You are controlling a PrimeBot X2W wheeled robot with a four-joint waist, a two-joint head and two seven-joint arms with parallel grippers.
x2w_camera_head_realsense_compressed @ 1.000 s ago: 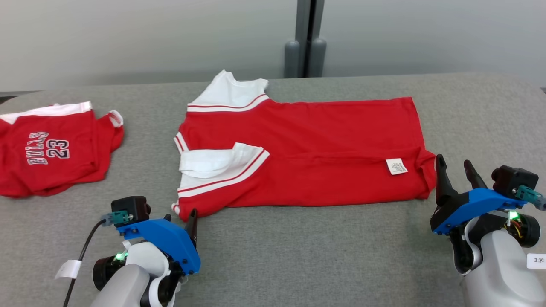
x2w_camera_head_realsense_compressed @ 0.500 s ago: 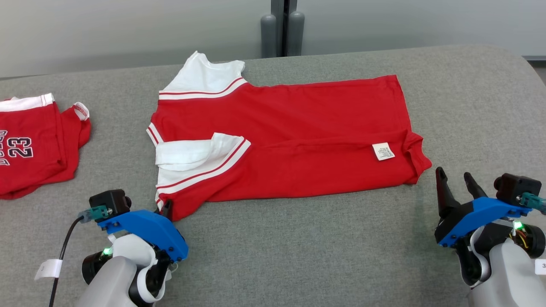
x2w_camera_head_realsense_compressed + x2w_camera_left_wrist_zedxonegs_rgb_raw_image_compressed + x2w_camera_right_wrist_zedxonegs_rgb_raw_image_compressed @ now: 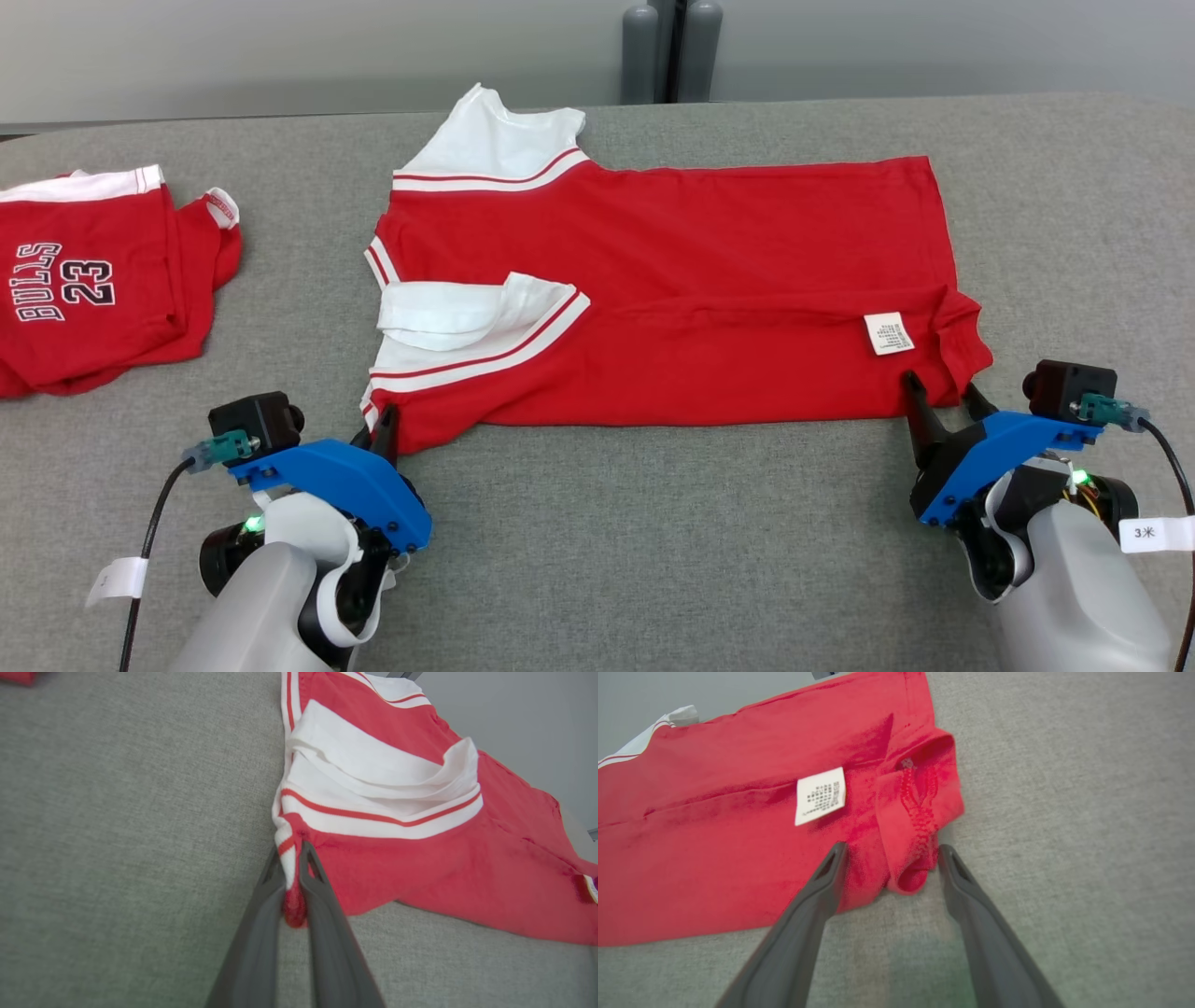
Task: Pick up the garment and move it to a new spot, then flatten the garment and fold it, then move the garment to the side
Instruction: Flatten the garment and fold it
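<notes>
Red jersey (image 3: 672,280), folded lengthwise, lies central on grey fabric table (image 3: 653,523); left gripper (image 3: 385,425) pinches its near shoulder corner, right gripper (image 3: 936,385) straddles the hem corner unclosed, presumably to lift both ends together.

The table (image 3: 653,523), covered in grey woven cloth, carried a red garment (image 3: 709,280) with white sleeves, spread flat just beyond both pairs of fingers, its near edge running from the left fingers (image 3: 386,431) across to the right fingers (image 3: 919,413). A white label (image 3: 888,333) lay on it close to the right fingers. A second red garment (image 3: 103,317), printed BULLS 23, lay rumpled well out to the left of the left fingers, apart from the first.
</notes>
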